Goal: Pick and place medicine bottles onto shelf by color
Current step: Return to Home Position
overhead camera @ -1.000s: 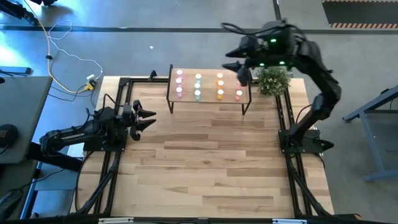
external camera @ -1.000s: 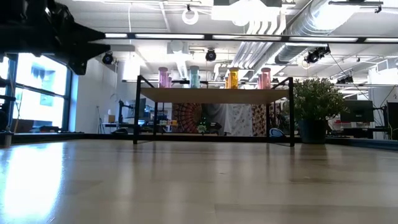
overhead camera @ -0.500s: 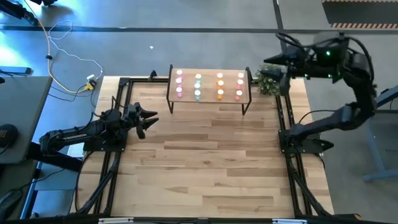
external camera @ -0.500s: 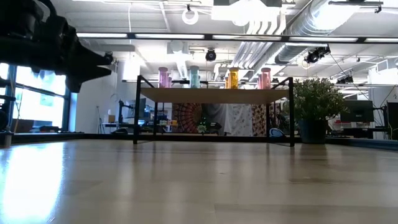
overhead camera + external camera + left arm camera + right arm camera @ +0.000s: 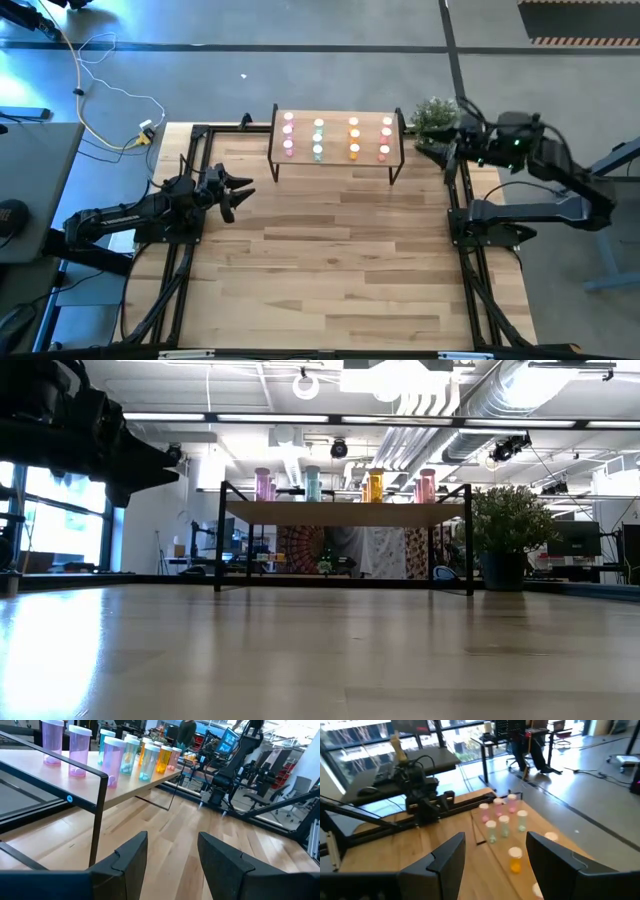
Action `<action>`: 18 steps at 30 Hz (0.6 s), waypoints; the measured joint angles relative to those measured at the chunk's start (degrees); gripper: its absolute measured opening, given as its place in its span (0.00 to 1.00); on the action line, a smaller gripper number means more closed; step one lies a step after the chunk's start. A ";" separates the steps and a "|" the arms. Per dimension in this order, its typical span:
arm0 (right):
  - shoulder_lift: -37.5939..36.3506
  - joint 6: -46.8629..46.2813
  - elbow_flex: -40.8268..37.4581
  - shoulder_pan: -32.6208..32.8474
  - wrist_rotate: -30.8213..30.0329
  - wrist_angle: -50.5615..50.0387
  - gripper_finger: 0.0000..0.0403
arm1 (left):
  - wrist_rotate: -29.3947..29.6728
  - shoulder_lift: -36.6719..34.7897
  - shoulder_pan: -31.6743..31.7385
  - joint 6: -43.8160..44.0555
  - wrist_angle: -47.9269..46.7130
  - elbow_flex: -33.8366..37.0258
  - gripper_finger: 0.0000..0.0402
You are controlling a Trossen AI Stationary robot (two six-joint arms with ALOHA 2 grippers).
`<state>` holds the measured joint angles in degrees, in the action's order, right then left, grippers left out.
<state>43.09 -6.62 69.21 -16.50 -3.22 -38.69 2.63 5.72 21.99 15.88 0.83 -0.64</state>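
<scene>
Across the tabletop [image 5: 330, 260] you'll find no bottle lying loose in any view, so the sorting looks finished to me. At its far edge the shelf [image 5: 336, 137] carries all the medicine bottles [image 5: 318, 138] upright in four short columns by colour. From the left arm's side to the right's they run pink, pale green, orange, salmon-red. Nothing seems left to pick. What remains, I judge, is only parking the arms.

Your left arm lies low along the left side of the table. Its left gripper [image 5: 241, 193] points towards the shelf but sits well apart from it, fingers [image 5: 129, 855] spread with nothing between them. Your right arm is folded over its base off the table's right edge. The right gripper [image 5: 428, 148] is just beside the potted plant [image 5: 436, 115] and near the shelf's right end — its fingers [image 5: 447, 857] likewise apart and empty.
</scene>
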 joint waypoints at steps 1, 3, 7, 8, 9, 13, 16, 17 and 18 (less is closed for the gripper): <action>-1.24 -0.52 -2.54 0.48 0.00 1.83 0.50 | 0.00 0.00 0.00 0.00 0.01 -0.01 0.41; -3.64 -0.93 -7.42 1.33 -0.02 5.41 0.50 | 0.00 0.00 -0.01 0.00 0.01 -0.02 0.41; -7.98 -1.14 -16.08 2.64 -0.02 11.74 0.50 | 0.00 0.00 0.00 0.00 0.02 -0.02 0.41; -9.07 -1.40 -18.10 2.82 -0.02 12.82 0.50 | 0.00 0.00 -0.01 0.00 0.03 -0.02 0.41; -10.24 -1.64 -20.13 2.99 -0.02 13.86 0.50 | 0.00 0.00 0.01 0.00 0.02 -0.02 0.41; -15.47 -4.16 -28.74 3.62 -0.24 18.87 0.50 | 0.00 0.00 -0.01 0.00 0.03 -0.02 0.41; -19.76 -6.03 -35.41 4.38 -0.24 23.35 0.50 | -0.02 0.00 0.01 0.00 0.03 -0.02 0.41; -21.14 -6.56 -37.40 4.61 -0.24 24.69 0.50 | -0.02 0.00 -0.01 0.00 0.03 -0.02 0.41; -22.65 -7.08 -39.47 4.84 -0.24 25.95 0.50 | -0.02 0.00 0.01 0.00 0.03 -0.02 0.41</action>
<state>20.44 -13.70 29.74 -11.67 -3.46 -12.74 2.61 5.72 22.00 15.88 0.86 -0.67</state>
